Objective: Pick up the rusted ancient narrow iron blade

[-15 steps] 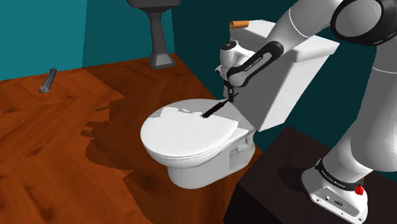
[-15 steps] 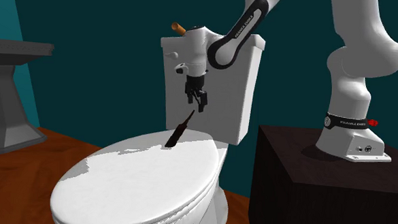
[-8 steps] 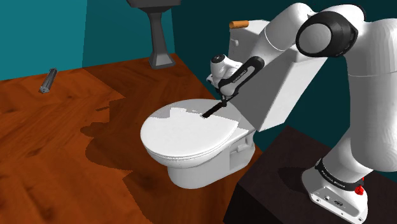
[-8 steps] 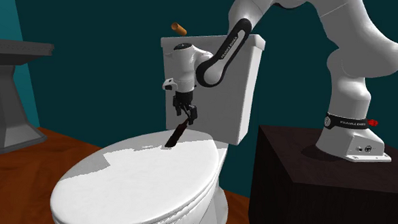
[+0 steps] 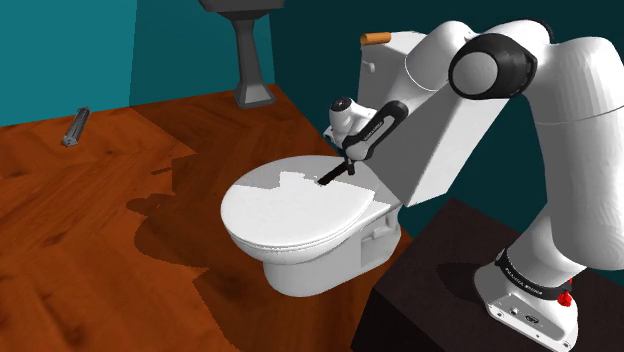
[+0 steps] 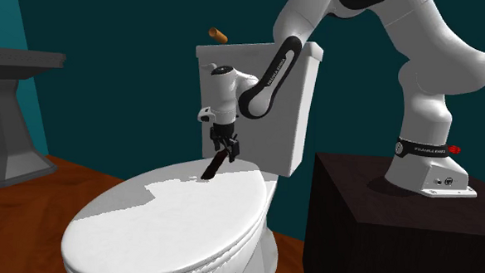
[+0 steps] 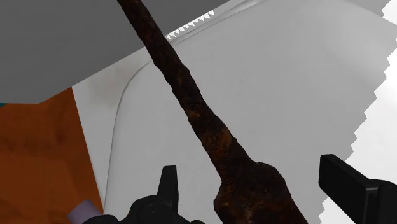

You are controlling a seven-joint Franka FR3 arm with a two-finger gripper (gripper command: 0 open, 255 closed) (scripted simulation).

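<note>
While the rusted blade [image 7: 203,121] lies on the white toilet lid [image 5: 290,215], near the lid's rear edge & just in front of the tank [image 5: 450,130], I hang right over it w/ my black gripper [image 7: 254,181] spread wide. Wrist view: blade is dark brown, rough, narrow; its broad end sits between my two fingers [image 7: 168,186], its thin end runs away from them across the lid [image 7: 273,83]. Neither finger touches it, so I hold nothing. Shoulder view: blade [image 5: 333,175] shows as a short dark sliver, my gripper [image 5: 349,160] at its end nearer the tank, my white arm reaching in from that view's right. Second exterior view: blade [image 6: 215,164] looks slanted, lower end on the lid [image 6: 171,220], my gripper [image 6: 225,147] down at its upper end; can't tell if it lies flat or leans. Tank [image 6: 294,142] stands behind, w/ a small brown cylinder [image 6: 218,33] on top. My base sits on a dark stand [image 6: 379,228] beside the toilet. Wood floor [image 5: 90,230] around it; a grey cylinder [image 5: 76,126] lies on it well apart, near the teal wall. A grey pedestal sink [image 6: 8,140] stands by the wall.
</note>
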